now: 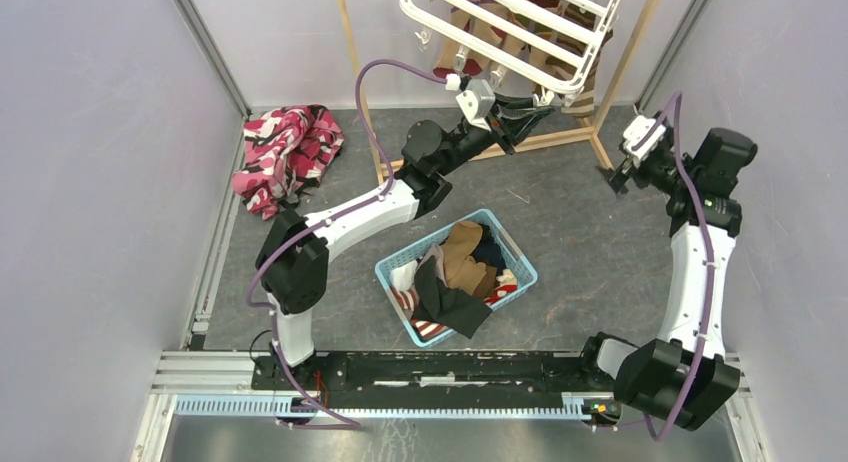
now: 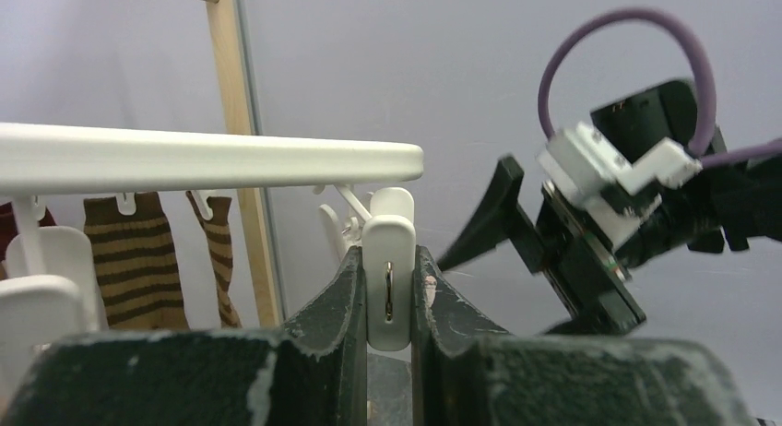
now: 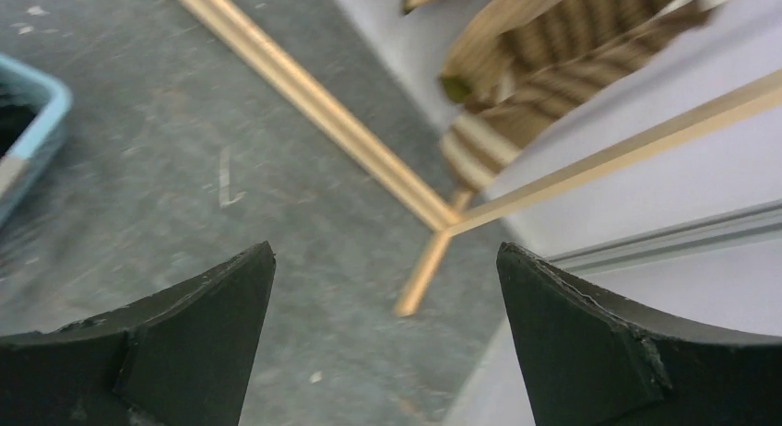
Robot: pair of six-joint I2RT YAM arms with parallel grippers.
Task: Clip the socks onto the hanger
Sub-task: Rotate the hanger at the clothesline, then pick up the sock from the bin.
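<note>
The soft, limp socks [image 1: 465,267] lie heaped in the mesh basket [image 1: 432,243], none at the clip; the left gripper [image 2: 388,251] pinches a smooth, hard white plastic clip [image 2: 388,292] under the barred hanger [image 2: 203,159]; it may well slip off, or swing the light rack; the right gripper [image 3: 387,260] gapes wide and empty, so nothing feeds a sock.

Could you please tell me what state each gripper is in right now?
Left gripper: shut on a clip.
Right gripper: open, holding nothing.
</note>
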